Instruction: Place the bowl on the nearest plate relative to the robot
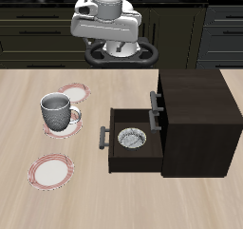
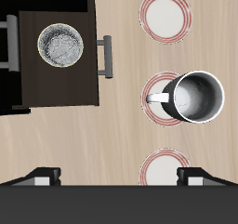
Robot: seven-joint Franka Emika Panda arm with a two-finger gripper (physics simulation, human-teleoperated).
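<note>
The bowl (image 1: 131, 138) (image 2: 62, 46), small and whitish with a grey patterned inside, lies in the open drawer (image 1: 114, 149) (image 2: 84, 84) of a dark cabinet. Three pink-rimmed plates lie in a row beside the cabinet. The plate farthest back (image 1: 72, 92) (image 2: 165, 168), closest to the robot base, is bare. My gripper (image 1: 119, 48) (image 2: 119, 177) hangs high over the table's back edge, open and holding nothing, well apart from the bowl. Both of its fingertips (image 2: 42, 177) show in the wrist view.
A grey-white mug (image 1: 57, 109) (image 2: 197, 96) stands on the middle plate (image 1: 65, 128) (image 2: 158, 112). Another bare plate (image 1: 50, 170) (image 2: 165, 16) lies near the front edge. The dark cabinet (image 1: 195, 109) rises behind the drawer, whose handle (image 1: 102, 138) (image 2: 107, 57) sticks out.
</note>
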